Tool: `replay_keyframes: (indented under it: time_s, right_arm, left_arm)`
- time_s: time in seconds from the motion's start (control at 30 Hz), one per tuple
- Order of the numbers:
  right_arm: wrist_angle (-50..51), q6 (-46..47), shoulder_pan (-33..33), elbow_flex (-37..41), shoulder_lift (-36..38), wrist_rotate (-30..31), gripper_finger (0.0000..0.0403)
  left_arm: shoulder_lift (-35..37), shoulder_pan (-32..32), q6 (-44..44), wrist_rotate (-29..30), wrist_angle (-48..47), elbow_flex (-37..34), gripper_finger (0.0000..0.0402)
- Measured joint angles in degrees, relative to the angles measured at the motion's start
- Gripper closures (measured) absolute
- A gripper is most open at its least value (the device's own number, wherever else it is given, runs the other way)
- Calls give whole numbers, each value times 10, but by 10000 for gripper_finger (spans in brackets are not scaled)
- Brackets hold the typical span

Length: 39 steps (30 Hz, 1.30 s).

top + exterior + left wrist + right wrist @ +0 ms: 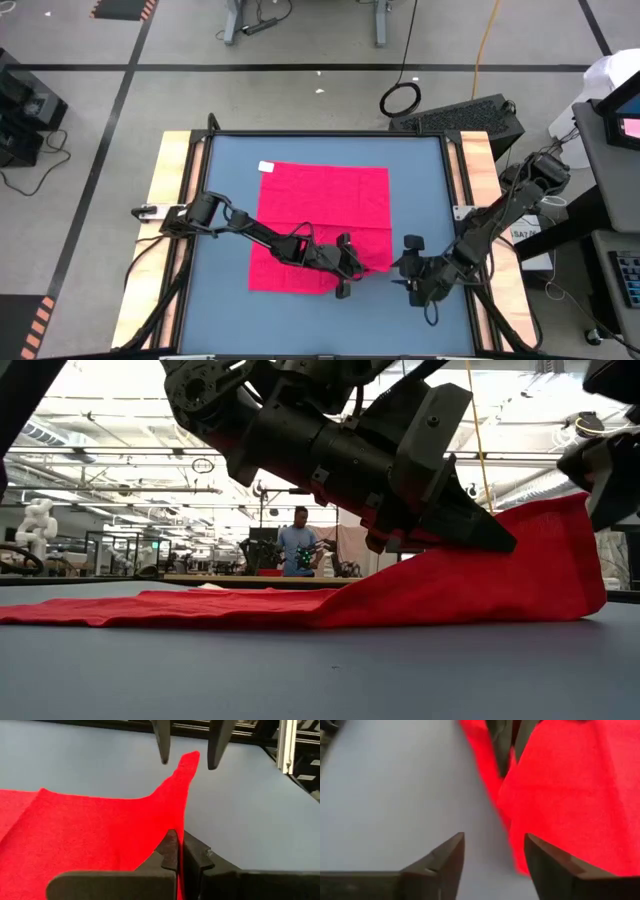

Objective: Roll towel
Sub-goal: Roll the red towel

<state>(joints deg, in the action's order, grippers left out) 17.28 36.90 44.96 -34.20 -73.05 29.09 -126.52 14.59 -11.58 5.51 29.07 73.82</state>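
Observation:
The pinkish-red towel (320,205) lies spread on the blue tabletop (230,160), its white tag (266,167) at the far left corner. Its near right part is raised off the table. My left gripper (352,268) reaches across the towel from the left and is shut on that raised part. My right gripper (405,268) stands open just right of it. In the left wrist view the towel's corner (190,761) sticks up between the right gripper's (186,764) spread fingers, and I see no touch. My left gripper pinches the towel between its two fingers a little inward from the near right corner (172,827). The fingers come from the table's left, slanting down. The cloth climbs from the table to the fingers as a ridge (420,575), and the rest lies flat.
Wooden rails (170,170) run along the table's left and right sides. Bare blue surface lies right of and nearer than the towel. A black case (470,115) sits beyond the far right corner. A person (298,545) stands far back in the room.

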Motion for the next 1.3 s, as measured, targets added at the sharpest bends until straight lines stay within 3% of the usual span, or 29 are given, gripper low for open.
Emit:
replay_keyframes:
  time_s: [0.13, 0.27, 0.43, 0.77, 1.3]
  right_arm:
    - [-3, -21, 14, 0, -32, 90, 177]
    - [-39, -41, 14, 0, -62, 102, 185]
    - [-97, -77, 14, 0, -88, 117, 229]
    - [-131, -78, 11, 0, -95, 116, 359]
    - [-141, -78, 11, 0, -95, 113, 398]
  left_arm:
    - [0, -3, -1, -11, -1, 0, 396]
    - [0, -3, -1, -23, -1, 0, 396]
    - [0, -3, -1, -23, -2, 0, 396]
    - [0, -3, -1, -23, -2, 0, 396]
    - [0, -3, -1, -23, -13, 0, 391]
